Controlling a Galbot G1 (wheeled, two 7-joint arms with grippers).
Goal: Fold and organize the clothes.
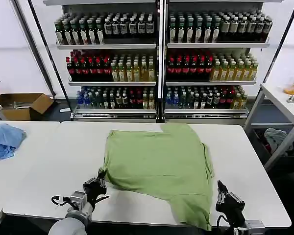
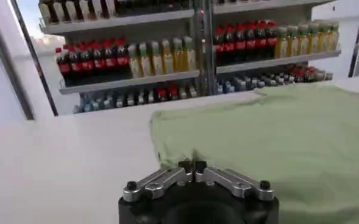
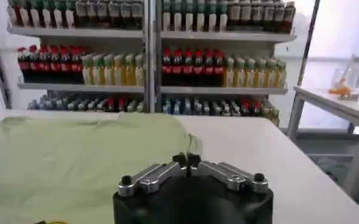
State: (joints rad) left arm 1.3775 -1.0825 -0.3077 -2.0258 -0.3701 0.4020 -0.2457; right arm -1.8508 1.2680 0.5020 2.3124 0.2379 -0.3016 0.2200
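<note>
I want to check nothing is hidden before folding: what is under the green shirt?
The green shirt lies spread flat on the white table; bare tabletop shows all around it. No bulge suggests an object beneath, but the covered area cannot be seen. Both grippers sit at the near edge.

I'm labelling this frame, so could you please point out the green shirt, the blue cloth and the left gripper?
green shirt (image 1: 157,161), head view, middle of the fabric.
blue cloth (image 1: 5,139), head view, middle of the bundle.
left gripper (image 1: 100,182), head view, between the fingertips.
</note>
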